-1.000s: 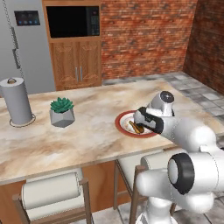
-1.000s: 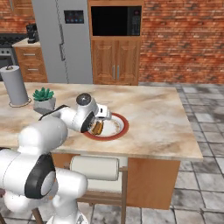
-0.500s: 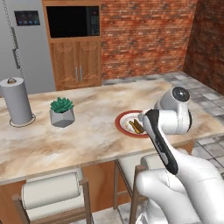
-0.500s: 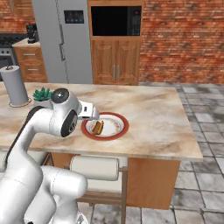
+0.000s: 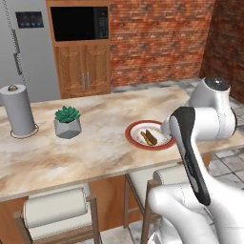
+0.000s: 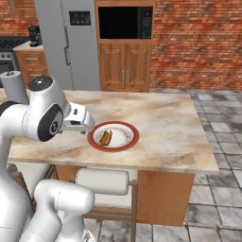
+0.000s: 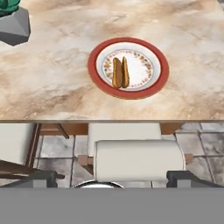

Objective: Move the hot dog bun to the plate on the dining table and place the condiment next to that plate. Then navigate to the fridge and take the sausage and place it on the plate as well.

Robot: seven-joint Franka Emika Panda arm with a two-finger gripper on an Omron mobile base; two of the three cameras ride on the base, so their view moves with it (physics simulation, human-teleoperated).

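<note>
The hot dog bun point(image 7: 120, 72), a small tan-brown split roll, lies on the white plate with the red-brown rim point(image 7: 162, 65) on the beige marbled dining table point(image 7: 57, 83). My gripper point(image 7: 113, 181) hangs back off the table's near edge, above a stool. It is open, its two dark fingertips point(image 7: 43, 178) wide apart with nothing between them. From the sides, the bun point(image 5: 150, 137) point(image 6: 105, 137) rests left of centre on the plate point(image 5: 135, 129) point(image 6: 130, 137). My hand point(image 6: 78, 121) hovers back from the plate. The fridge point(image 6: 71, 45) stands behind. The condiment and the sausage are out of view.
A paper towel roll point(image 5: 18, 110) and a potted succulent point(image 5: 67, 121) stand on the table's left part. Cushioned stools point(image 5: 57, 212) point(image 7: 135, 159) are tucked under the near edge. Wooden cabinets with a microwave point(image 5: 81, 24) and a brick wall lie beyond.
My hand has lifted off the plate and drawn back past the table's near edge. The bun stays on the plate. The jaws remain wide apart.
</note>
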